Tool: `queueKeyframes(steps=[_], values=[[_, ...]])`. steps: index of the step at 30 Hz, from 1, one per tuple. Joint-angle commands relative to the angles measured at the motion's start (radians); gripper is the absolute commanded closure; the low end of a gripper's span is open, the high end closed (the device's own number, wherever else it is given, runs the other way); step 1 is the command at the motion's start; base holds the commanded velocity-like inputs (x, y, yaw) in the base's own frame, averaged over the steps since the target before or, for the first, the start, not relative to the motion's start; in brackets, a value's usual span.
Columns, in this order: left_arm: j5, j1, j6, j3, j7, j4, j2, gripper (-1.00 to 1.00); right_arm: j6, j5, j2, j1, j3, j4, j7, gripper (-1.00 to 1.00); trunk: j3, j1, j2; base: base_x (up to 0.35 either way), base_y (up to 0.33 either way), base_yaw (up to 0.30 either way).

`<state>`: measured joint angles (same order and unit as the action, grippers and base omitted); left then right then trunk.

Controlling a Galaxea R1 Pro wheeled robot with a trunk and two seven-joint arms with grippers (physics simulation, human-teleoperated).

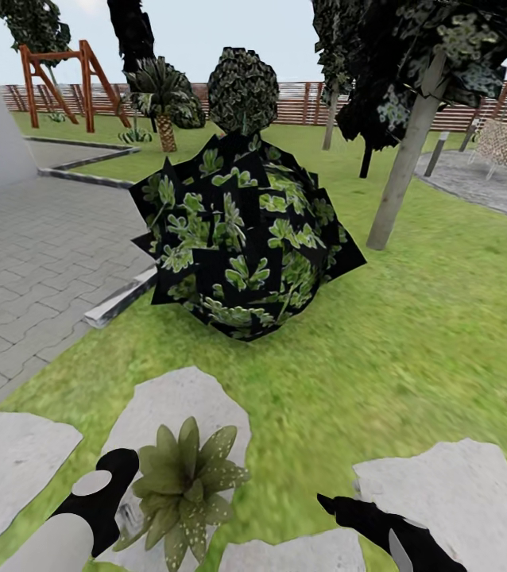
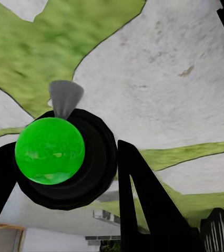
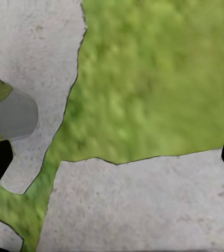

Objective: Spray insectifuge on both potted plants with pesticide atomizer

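Grass of the garden [image 1: 412, 334] spreads ahead of both arms, crossed by pale stepping stones [image 1: 452, 485]. One potted plant [image 1: 183, 485] sits on a stone just beside the left gripper [image 1: 106, 485], on its inner side; its spotted leaves also edge into the right wrist view. The left wrist view adds what the head view hides: the left gripper's dark fingers [image 2: 143, 205] clamp a black body with a bright green ball and a small grey cone, seemingly the pesticide atomizer [image 2: 64, 157]. The right gripper [image 1: 341, 507] hangs low over grass between stones; whether it is parted, I cannot tell. A big dark-leaved bush [image 1: 245, 238] stands beyond.
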<state>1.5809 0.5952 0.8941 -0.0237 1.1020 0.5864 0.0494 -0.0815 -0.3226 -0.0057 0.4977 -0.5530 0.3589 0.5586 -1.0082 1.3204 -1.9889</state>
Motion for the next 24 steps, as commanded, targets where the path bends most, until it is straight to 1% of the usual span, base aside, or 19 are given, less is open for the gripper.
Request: queueKeyframes(steps=[1,5,9,19,24], values=[[0.007,0.000,0.005,-0.002,0.010,0.002,0.000,1.00,-0.007,-0.004,0.001,0.001,-0.008,0.002,0.007,-1.00,-0.001,0.000,0.000,0.000,0.001,-0.280],[0.007,0.000,0.005,-0.002,0.010,0.002,0.000,1.00,-0.007,-0.004,0.001,0.001,-0.008,0.001,0.007,-1.00,-0.001,0.000,0.000,0.000,0.000,-0.241],[0.007,0.000,0.005,-0.002,0.010,0.001,0.000,1.00,-0.007,-0.004,0.001,0.001,-0.008,0.002,0.007,-1.00,-0.001,0.000,0.000,-0.017,0.016,-0.036],[0.008,0.000,0.005,-0.002,0.010,0.001,0.000,1.00,-0.007,-0.004,0.000,0.001,-0.008,0.002,0.007,-1.00,-0.001,0.000,0.000,-0.254,0.180,-0.009],[0.007,0.000,0.005,-0.002,0.010,0.002,0.000,1.00,-0.007,-0.004,0.001,0.001,-0.008,0.002,0.007,-1.00,-0.001,0.000,0.000,-0.221,0.215,-0.203]])
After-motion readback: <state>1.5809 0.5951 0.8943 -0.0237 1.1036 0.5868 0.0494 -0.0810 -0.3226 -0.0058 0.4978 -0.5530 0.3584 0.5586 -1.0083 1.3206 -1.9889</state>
